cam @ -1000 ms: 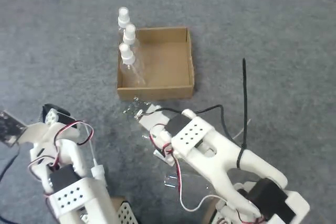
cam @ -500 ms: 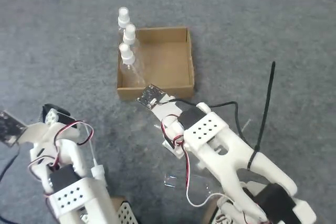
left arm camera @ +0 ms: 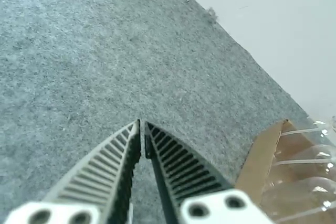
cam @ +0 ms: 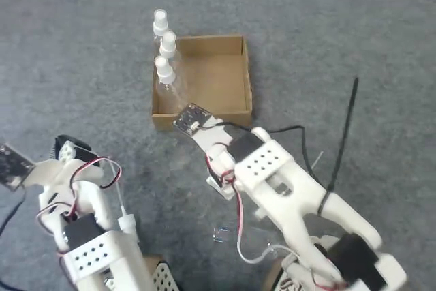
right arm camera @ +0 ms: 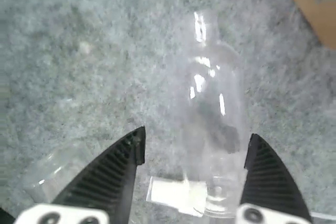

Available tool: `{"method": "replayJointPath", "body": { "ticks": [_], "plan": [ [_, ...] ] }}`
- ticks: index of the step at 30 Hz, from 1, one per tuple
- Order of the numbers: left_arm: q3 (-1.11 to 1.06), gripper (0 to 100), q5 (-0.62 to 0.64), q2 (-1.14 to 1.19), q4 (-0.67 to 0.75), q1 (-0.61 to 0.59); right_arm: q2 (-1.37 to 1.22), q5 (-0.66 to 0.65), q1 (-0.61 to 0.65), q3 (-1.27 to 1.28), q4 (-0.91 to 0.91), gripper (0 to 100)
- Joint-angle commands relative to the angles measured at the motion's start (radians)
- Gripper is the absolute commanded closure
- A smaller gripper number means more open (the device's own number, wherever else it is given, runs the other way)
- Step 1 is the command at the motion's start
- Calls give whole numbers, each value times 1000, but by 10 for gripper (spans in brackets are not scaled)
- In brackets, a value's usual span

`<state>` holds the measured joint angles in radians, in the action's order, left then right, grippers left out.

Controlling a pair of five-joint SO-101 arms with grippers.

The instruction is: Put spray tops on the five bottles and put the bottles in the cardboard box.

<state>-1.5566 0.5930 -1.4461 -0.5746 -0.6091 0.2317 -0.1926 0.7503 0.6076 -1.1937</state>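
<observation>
Cardboard box (cam: 204, 121) just ahead of the right gripper (right arm camera: 197, 137), whose jaws stand wide apart over a clear bottle (right arm camera: 214, 103) lying on its side.
The slick, round bottle could roll or squirt free if the jaws close off-centre. The left gripper (left arm camera: 142, 127), pressed together on nothing, sits well back.

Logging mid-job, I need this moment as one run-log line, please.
right tool: open, either side of clear bottle lying on carpet | left tool: shut, empty | cardboard box: three topped bottles inside
</observation>
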Motion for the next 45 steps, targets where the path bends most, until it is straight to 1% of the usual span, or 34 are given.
{"method": "replayJointPath", "body": {
  "ticks": [1, 4, 7, 9, 19, 22, 24, 26, 35, 40, 45],
  "plan": [
    [13, 985, -11, -14, 35, 0, -88, -15, 7, -120, -10, 742],
    [13, 985, -11, -14, 35, 0, -156, -23, 7, -175, -19, 742],
    [13, 985, -11, -14, 35, 0, -203, -91, 2, -227, -45, 744],
    [13, 985, -11, -14, 35, 0, -231, -110, 1, -247, -51, 745],
    [13, 985, -11, -14, 35, 0, -343, -114, 7, -308, -47, 741],
    [13, 985, -11, -14, 35, 2, -344, -115, 8, -311, -53, 707],
    [13, 985, -11, -14, 35, 2, -344, -161, 8, -311, -53, 673],
    [13, 985, -11, -14, 35, 2, -349, -221, 8, -311, -53, 664],
    [13, 985, -11, -14, 35, 2, -352, -393, 22, -313, -42, 699],
    [13, 985, -11, -14, 35, 3, -354, -404, 50, -313, -42, 699],
    [12, 985, -11, -14, 35, 3, -355, -404, 45, -305, -1, 700]
  ]
}}
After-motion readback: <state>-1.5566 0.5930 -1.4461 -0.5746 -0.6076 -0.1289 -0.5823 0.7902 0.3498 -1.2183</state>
